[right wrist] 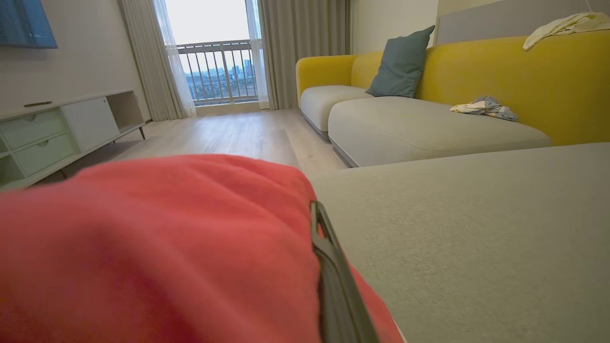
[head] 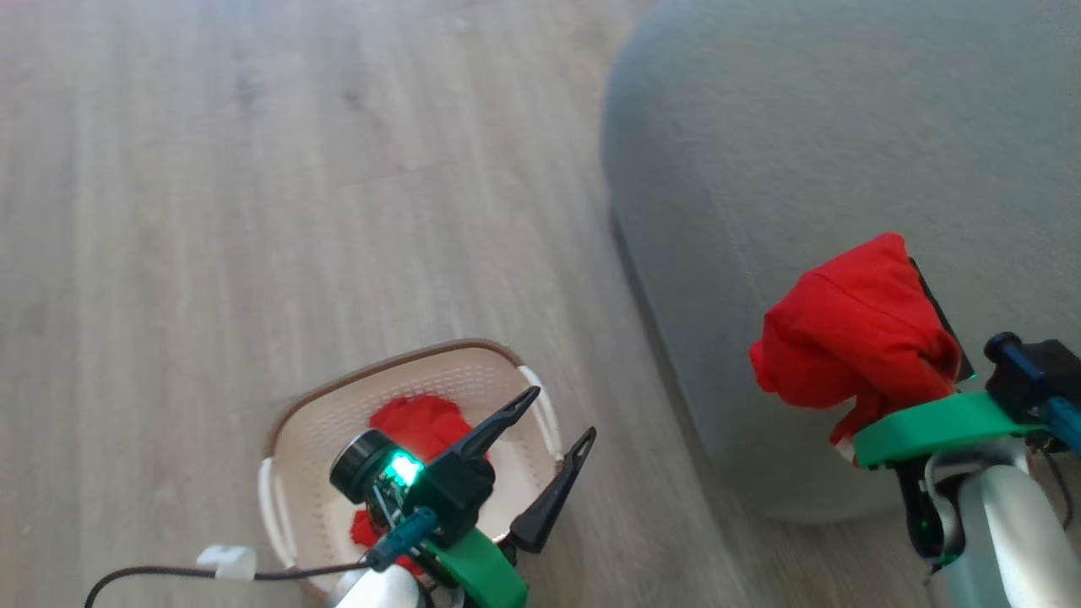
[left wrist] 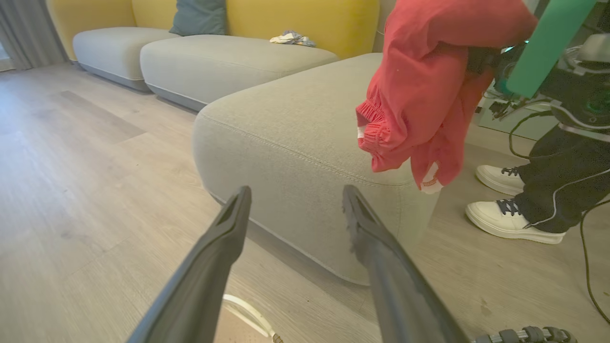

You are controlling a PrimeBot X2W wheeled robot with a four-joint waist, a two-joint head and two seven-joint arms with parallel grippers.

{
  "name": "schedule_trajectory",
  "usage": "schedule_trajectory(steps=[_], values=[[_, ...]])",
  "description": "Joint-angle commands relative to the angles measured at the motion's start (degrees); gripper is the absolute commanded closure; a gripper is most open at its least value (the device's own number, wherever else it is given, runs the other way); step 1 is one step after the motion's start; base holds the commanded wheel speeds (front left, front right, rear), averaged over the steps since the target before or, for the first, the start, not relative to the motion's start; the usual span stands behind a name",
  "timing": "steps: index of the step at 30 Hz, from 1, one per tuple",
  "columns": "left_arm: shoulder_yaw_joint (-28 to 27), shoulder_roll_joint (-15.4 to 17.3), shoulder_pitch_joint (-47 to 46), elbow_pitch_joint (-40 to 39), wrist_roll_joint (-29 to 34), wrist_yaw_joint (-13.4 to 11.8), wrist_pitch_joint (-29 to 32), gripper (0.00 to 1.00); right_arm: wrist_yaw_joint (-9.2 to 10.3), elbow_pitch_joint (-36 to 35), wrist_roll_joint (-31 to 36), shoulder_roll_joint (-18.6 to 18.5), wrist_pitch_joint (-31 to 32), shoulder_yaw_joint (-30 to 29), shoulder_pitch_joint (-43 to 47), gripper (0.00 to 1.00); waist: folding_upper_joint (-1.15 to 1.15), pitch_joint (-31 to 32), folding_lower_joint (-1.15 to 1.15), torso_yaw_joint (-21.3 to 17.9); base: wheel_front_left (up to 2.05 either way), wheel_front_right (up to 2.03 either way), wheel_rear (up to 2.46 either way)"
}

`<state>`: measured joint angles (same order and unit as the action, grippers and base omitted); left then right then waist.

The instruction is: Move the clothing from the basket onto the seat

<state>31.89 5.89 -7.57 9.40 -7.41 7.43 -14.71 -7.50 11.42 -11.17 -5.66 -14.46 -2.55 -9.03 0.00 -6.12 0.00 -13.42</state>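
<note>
Red garment (right wrist: 143, 238), bunched, white trim, pinched by right end effector (right wrist: 312, 212); left end effector (head: 563, 411) wide apart, empty.

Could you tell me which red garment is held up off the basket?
The red garment clamped in the right gripper by the seat; the other garment lies in the basket.

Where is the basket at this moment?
In the head view the basket sits on the wooden floor at lower left of centre, just left of the grey seat, beneath the open left gripper, with red clothing inside.
</note>
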Motion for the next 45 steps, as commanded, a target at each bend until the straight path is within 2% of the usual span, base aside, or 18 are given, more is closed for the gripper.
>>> schedule_trajectory(steps=[1,8,16,28,39,45], values=[[-1.34,0.39,-2.89,-2.31,0.54,0.05,-0.29,0.00,0.01,-2.13,0.29,-0.16,-0.54,0.75,-3.00,1.00,0.00,-1.29,0.00,-3.16,0.00,0.00,0.00],[-0.06,1.58,-4.07,-3.04,1.80,0.06,-0.29,0.00,0.01,-3.15,0.56,0.31,-0.54,0.07,-3.09,1.00,0.00,-3.19,0.00,-10.26,0.00,0.00,0.00],[0.27,3.12,-4.93,-3.88,2.32,0.06,-0.29,0.00,0.01,-4.12,0.93,0.86,-0.54,-1.22,-2.25,1.00,0.00,-5.13,0.00,-16.52,0.00,0.00,0.00],[5.06,4.02,-7.50,-3.80,2.11,0.06,-0.29,0.00,0.01,-7.25,0.70,2.51,-0.54,-5.93,1.21,1.00,0.00,-7.16,0.00,-17.70,0.00,0.00,0.00],[2.91,3.25,-7.01,-4.81,2.20,0.06,-0.29,0.00,0.01,-7.65,1.39,2.75,-0.54,-7.38,0.06,1.00,0.00,-6.99,0.00,-17.65,0.00,0.00,0.00],[0.99,3.19,-6.73,-6.39,3.09,0.06,-0.29,0.00,0.01,-8.36,2.46,2.58,-0.54,-8.59,-4.45,1.00,0.00,-8.86,0.00,-17.60,0.00,0.00,0.00]])
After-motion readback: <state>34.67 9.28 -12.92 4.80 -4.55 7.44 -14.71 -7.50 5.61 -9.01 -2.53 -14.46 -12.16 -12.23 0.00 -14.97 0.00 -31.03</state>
